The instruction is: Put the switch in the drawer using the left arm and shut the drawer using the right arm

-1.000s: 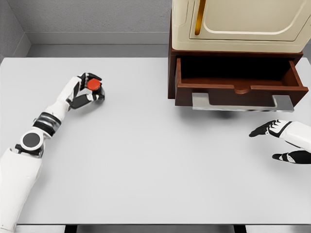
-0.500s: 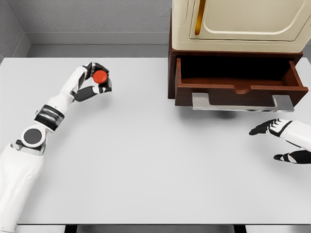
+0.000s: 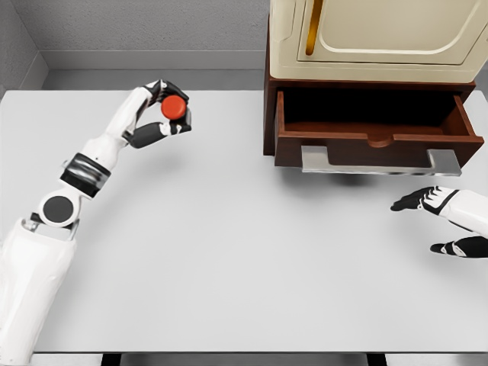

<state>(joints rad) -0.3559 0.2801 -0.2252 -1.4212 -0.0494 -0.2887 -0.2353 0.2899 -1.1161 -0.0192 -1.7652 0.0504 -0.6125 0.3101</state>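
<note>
Now lifted off the table point(image 3: 229, 252), carried right toward the drawer point(image 3: 374, 126).
Left hand point(image 3: 162, 110) curled around the red switch point(image 3: 174, 107), higher and further right than a second ago; open drawer well right of it; right hand point(image 3: 438, 221) relaxed, empty, waiting below the drawer front.

Desk point(image 3: 229, 259): broad, flat, pale grey top filling most of the head view; front edge runs along the bottom of the frame.

Cream cabinet point(image 3: 374, 38): rounded corners, recessed panel door with a vertical gold handle point(image 3: 310, 30) on its left side; sits on a dark wood base at the desk's far right.

Wall point(image 3: 145, 27): grey, textured, behind the desk, with a lighter ledge below it.
</note>
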